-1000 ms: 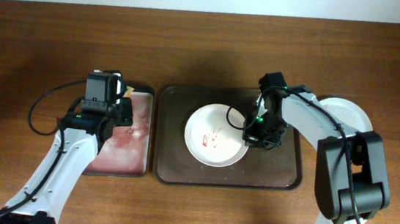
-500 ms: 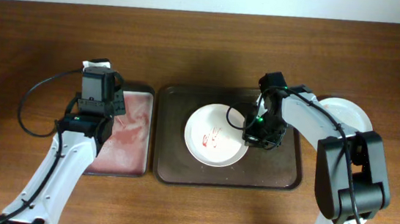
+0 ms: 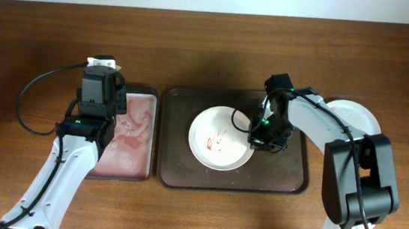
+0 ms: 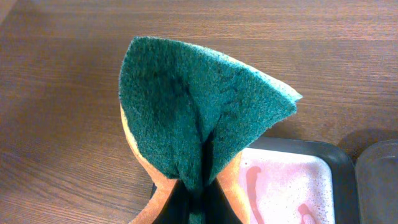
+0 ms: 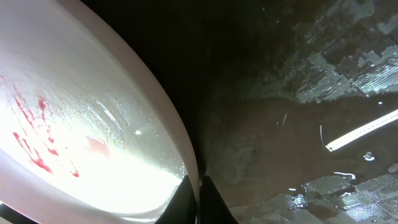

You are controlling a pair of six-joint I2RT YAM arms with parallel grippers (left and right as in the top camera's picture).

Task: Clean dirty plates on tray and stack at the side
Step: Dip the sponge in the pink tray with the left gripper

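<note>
Near centre, the white plate (image 3: 217, 137), smeared red, lies in the brown tray (image 3: 289, 175), its right rim clamped by the right gripper (image 5: 196, 191). Left of it, the pink-lined black tray (image 3: 130, 149). Over that tray's far left corner, the left gripper (image 4: 196, 208) pinches a folded green-and-orange sponge (image 4: 199, 118)

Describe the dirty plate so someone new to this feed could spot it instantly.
Find the dark brown tray in the middle of the table. The plate lies on it, its right rim pinched by the right gripper. Unlike the pale plate off the tray's right edge, it carries red smears.
</note>
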